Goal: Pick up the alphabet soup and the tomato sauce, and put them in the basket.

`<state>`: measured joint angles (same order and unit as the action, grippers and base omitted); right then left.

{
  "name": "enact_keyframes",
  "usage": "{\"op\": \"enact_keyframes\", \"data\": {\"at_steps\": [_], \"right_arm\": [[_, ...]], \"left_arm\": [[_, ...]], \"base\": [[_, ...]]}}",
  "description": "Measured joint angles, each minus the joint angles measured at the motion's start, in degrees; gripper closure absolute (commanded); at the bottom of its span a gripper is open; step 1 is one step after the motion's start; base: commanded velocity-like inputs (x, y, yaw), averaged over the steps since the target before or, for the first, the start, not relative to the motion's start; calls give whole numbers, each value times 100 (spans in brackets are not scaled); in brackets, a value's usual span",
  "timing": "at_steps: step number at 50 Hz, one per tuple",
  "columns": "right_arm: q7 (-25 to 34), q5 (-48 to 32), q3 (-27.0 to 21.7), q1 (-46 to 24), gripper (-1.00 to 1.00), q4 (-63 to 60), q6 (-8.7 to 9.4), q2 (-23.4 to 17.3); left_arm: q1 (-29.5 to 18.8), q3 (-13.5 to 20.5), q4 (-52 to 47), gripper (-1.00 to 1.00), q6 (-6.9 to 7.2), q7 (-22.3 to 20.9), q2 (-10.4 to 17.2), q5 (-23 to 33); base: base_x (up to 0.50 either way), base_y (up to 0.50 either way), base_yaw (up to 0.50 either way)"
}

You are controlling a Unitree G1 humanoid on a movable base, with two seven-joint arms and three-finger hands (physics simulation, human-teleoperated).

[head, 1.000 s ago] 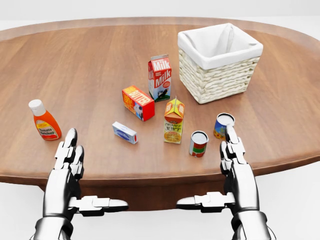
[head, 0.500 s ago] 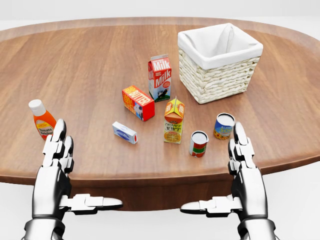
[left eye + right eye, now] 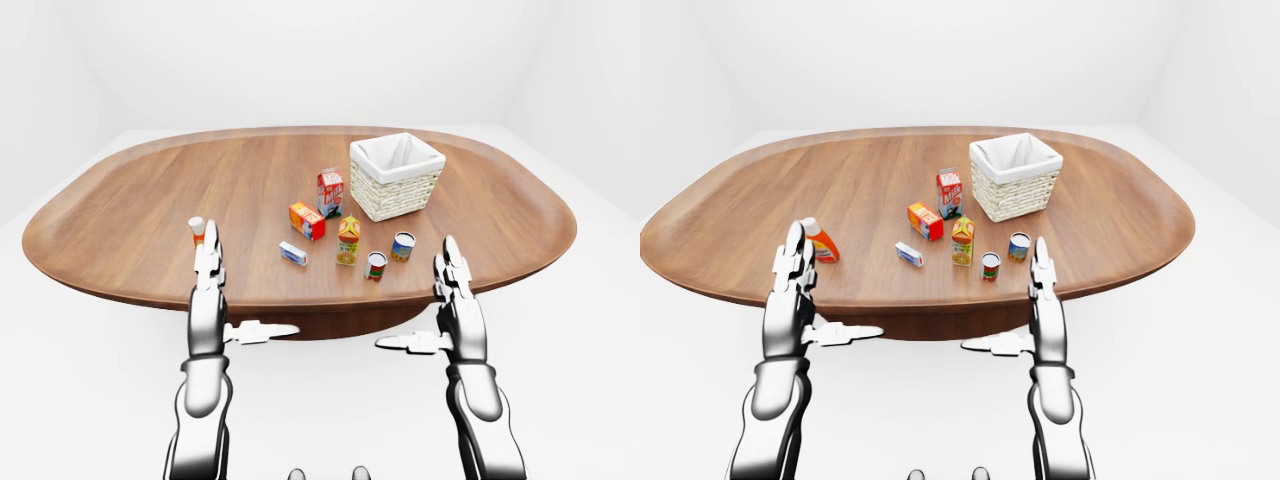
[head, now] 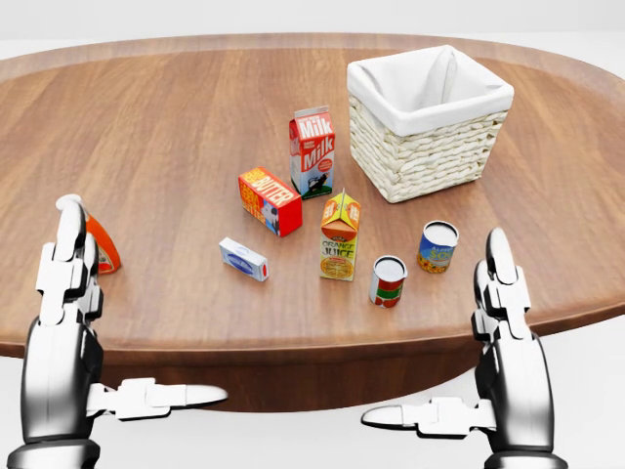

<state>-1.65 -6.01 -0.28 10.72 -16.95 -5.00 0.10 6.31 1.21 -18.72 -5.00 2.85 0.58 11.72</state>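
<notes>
Basket (image 4: 430,147), wicker with a white liner, stands far right on the wooden surface (image 4: 176,127) and holds nothing, so neither can has been delivered. The two cans stand upright near its near side: the blue-and-yellow one, which I take for the alphabet soup (image 4: 437,246), and just left of it the red-and-green one, probably the tomato sauce (image 4: 387,281); the labels are too small to read.

Over the last second both hands have drifted outward and toward the near edge. The right hand (image 4: 500,337) was just beside the blue can and is now clearly apart from it, lower right in the head view. The left hand (image 4: 66,327) has slid left and now partly covers the orange sauce bottle (image 4: 101,244). That reads as an opening-out of the arms rather than a reach, so the first grasp has not begun.

Both forearms stand upright at the surface's near edge, fingers extended straight up and held together, thumbs stuck out sideways toward each other. Neither hand holds anything.
</notes>
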Motion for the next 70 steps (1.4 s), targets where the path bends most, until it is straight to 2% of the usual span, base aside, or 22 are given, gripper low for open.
{"op": "enact_keyframes", "data": {"at_steps": [27, 70], "right_arm": [[-163, -290, 43, 289, -100, -543, 0, 23], [-176, -344, 62, 318, -100, -669, 0, 25]], "left_arm": [[236, 8, -685, -100, 0, 195, -36, 539], [201, 15, -651, -100, 0, 181, -31, 568]], "base": [[3, 0, 0], [37, 0, 0]]}}
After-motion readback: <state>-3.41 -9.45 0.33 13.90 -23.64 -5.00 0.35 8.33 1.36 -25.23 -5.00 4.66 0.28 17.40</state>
